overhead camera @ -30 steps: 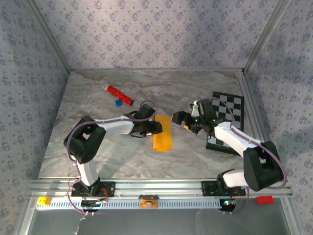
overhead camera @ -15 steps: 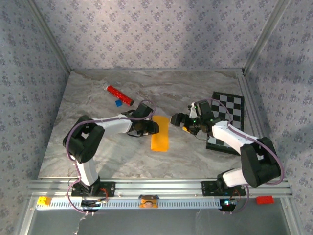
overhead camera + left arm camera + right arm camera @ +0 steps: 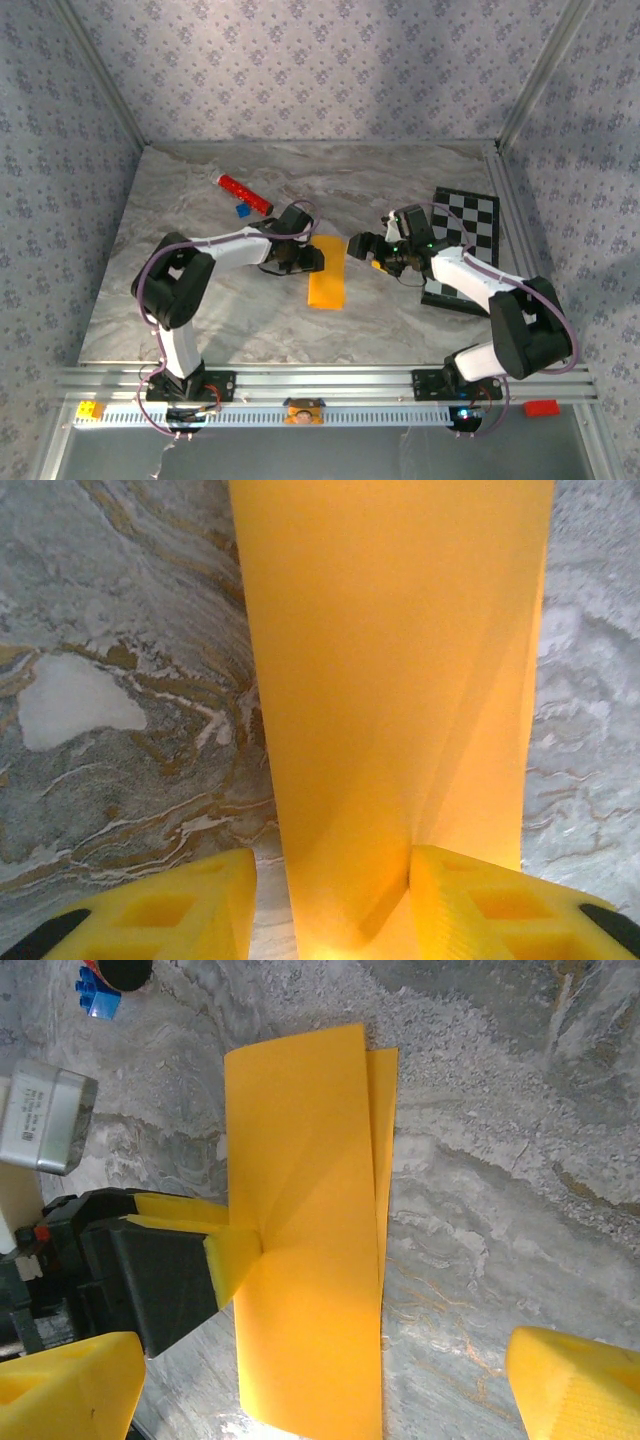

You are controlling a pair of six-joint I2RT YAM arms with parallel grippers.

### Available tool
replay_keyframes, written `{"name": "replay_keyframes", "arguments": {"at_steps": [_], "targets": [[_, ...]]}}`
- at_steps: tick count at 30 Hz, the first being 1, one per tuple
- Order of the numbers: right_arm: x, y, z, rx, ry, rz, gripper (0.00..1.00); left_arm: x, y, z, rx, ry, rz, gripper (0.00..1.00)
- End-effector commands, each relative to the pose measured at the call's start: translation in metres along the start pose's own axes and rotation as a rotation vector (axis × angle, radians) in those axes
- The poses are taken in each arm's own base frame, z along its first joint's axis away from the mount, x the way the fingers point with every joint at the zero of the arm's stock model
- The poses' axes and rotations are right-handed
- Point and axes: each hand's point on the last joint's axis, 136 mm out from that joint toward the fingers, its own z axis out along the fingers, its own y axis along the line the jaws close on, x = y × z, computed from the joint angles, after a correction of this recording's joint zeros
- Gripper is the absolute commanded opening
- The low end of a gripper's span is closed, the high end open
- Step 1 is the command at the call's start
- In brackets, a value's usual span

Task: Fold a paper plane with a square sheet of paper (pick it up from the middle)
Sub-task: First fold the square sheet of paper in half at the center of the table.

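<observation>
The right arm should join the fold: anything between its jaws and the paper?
Nothing visible: bare table lies between the right gripper and the folded sheet of paper; the left gripper is at the opposite edge.

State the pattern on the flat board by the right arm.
The board is black-and-white checkered, clearest in the top external view.

Robot test cell, lab-like: grey marble-look surface [image 3: 200, 300], floral-patterned grey backdrop walls [image 3: 320, 70], slotted aluminium mounting rail [image 3: 330, 380].
</observation>
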Motion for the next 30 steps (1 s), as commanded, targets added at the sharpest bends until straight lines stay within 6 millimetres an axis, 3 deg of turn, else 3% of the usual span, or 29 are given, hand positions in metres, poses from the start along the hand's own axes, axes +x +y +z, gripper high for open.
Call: {"name": "replay_keyframes", "arguments": {"at_steps": [1, 30], "targets": [[-0.004, 0.008, 0.001, -0.014, 0.0, -0.028, 0.95, 0.003, 0.005, 0.003, -0.032, 0.037, 0.019, 0.44], [0.004, -0.002, 0.006, -0.001, 0.013, -0.017, 0.89, 0.006, 0.01, 0.017, -0.113, 0.095, 0.108, 0.45]]}}
